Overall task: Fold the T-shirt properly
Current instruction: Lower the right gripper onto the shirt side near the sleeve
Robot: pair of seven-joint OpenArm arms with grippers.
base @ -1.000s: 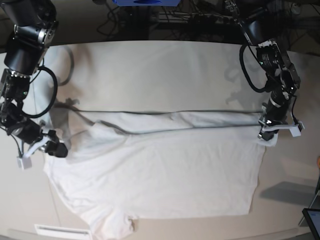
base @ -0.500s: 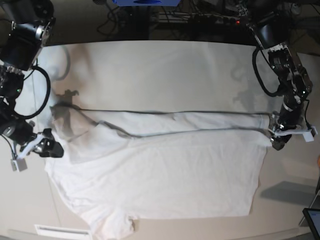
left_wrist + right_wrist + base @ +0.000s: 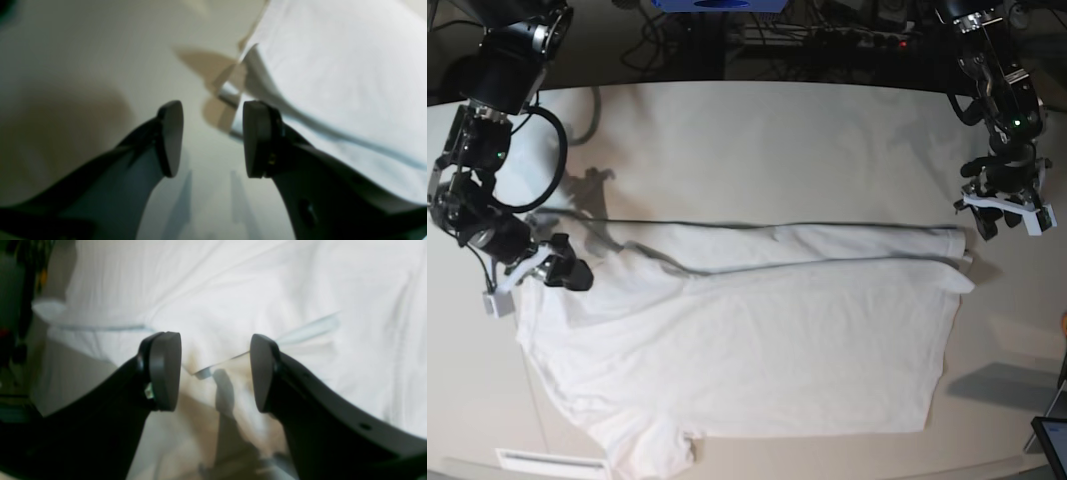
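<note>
Two open pincers — left pincer (image 3: 1000, 215) beside T-shirt (image 3: 747, 340), right pincer (image 3: 562, 270) over it

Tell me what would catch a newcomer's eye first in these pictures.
The big white T-shirt spread across the table, its far edge folded over into a long straight band. Then the two dark arms at its ends: the left gripper lifted clear of the shirt's corner, jaws open and empty, and the right gripper open over the sleeve end.

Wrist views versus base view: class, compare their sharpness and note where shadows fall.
Left wrist view: soft focus, fingers and T-shirt hazy, brownish shadows on the tabletop. Right wrist view: equally blurred. Base view: sharper, with arm shadows above the fold.
</note>
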